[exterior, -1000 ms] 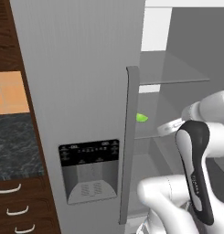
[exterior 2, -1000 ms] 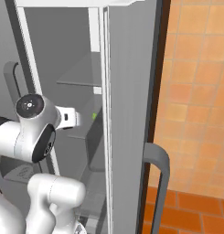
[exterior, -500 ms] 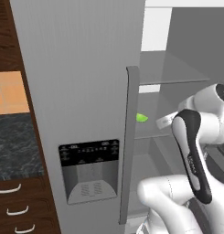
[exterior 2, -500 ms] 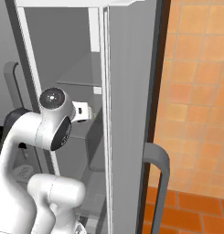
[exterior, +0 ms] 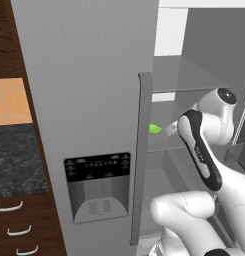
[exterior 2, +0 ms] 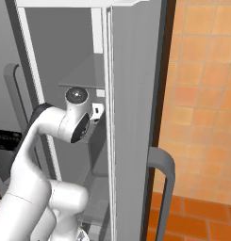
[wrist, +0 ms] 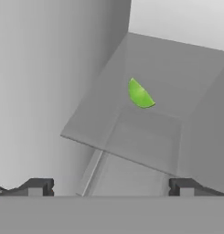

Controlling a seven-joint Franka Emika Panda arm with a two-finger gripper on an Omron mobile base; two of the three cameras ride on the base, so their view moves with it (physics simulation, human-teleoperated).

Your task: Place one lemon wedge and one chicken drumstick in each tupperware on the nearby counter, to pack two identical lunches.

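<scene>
A green-yellow lemon wedge [wrist: 140,94] lies on a grey glass shelf [wrist: 131,141] inside the open fridge, toward the shelf's back. From the left base it peeks out as a lemon wedge [exterior: 154,128] just past the door edge. My gripper [wrist: 111,187] is open, its fingertips [wrist: 38,186] wide apart, short of the shelf's front edge and aimed at the wedge. The black speckled counter [exterior: 14,160] sits left of the fridge. The tupperware and the chicken drumstick are out of view.
The closed fridge door with its dispenser [exterior: 96,185] and vertical handle [exterior: 139,150] stands left of my arm. The swung-open door [exterior 2: 131,117] with its handle [exterior 2: 161,188] bounds the right. Wood drawers [exterior: 14,230] lie under the counter. An upper shelf [exterior: 186,80] is overhead.
My arm has risen and reached deeper into the fridge, with the elbow and wrist now up at the height of the wedge's shelf. The wedge has not moved.
</scene>
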